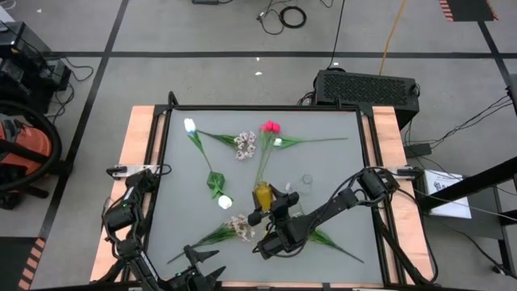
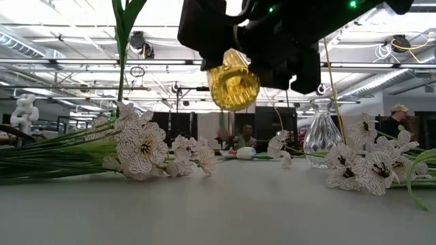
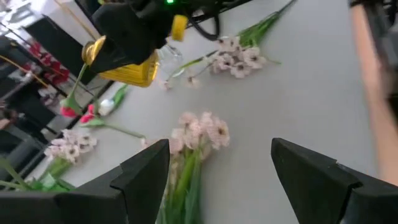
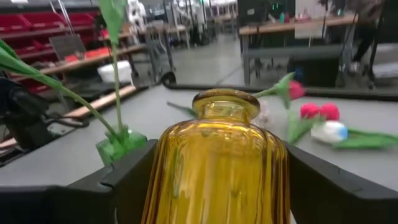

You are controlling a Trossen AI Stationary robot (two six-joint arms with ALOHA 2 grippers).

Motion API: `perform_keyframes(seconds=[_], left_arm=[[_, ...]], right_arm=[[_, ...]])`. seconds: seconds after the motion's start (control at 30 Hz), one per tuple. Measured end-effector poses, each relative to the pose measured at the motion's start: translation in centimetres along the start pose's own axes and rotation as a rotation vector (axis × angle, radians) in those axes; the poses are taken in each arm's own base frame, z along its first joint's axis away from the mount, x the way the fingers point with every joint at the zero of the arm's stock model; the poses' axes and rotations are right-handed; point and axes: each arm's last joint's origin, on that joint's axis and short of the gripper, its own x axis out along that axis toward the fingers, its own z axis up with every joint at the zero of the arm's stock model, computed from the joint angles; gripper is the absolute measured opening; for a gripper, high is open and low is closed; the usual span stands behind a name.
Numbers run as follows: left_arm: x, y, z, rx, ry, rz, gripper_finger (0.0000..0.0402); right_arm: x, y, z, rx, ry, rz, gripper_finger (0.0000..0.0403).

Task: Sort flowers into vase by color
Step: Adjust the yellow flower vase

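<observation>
My right gripper (image 1: pixel 265 204) is shut on a ribbed yellow glass vase (image 1: pixel 263 194), which it holds above the table's middle. Pink-red tulips (image 1: pixel 269 127) lie at the far middle, their stems running toward the vase. One white tulip lies flat beside them. One spray of pale blossoms (image 1: pixel 245 144) lies at the far middle. Another spray (image 3: pixel 199 130) lies near the front edge. My left gripper (image 3: pixel 217 162) stands open just short of that spray's blossoms, touching nothing. My right gripper pinches the vase's wide body (image 4: pixel 163 180) between its two fingers, one on each side, below the neck (image 4: pixel 225 104). The fingers lie about level and come from the table's near right. The vase is lifted clear of the table (image 2: pixel 234 82), tipped nearly flat with its mouth toward the far side.
A clear glass vase (image 1: pixel 307 184) stands right of the yellow one, also seen in the low view (image 2: pixel 321 133). Flower stems and leaves spread over the table's left and middle. The right arm (image 1: pixel 355 194) crosses the table's right half. A person (image 2: pixel 394 119) is in the room beyond.
</observation>
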Motion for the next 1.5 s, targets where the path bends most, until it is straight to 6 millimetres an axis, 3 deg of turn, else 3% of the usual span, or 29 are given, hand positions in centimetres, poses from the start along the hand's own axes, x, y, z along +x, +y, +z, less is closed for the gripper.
perform_keyframes(seconds=[0.4, 0.83, 0.97, 1.23, 1.5], left_arm=[[2.4, 1.0, -3.0, -0.112, 0.016, 0.073, 0.0285], [3.4, 0.9, -2.6, -0.169, 0.021, 0.081, 0.0285], [3.3, 1.4, -1.7, -0.204, 0.032, 0.077, 0.0285], [1.7, 4.0, 1.9, -0.179, 0.013, 0.032, 0.0285], [0.5, 6.1, 4.2, -0.148, 0.005, -0.002, 0.0285]], right_arm=[[0.3, 0.2, -5.7, 0.025, -0.073, 0.009, 0.0290], [-3.0, 0.5, -6.7, -0.103, -0.107, 0.072, 0.0290], [-3.7, 0.6, -6.7, -0.135, -0.106, 0.085, 0.0290], [-4.2, 0.9, -6.2, -0.169, -0.105, 0.093, 0.0290], [-4.4, 2.2, -5.1, -0.233, -0.107, 0.090, 0.0290]])
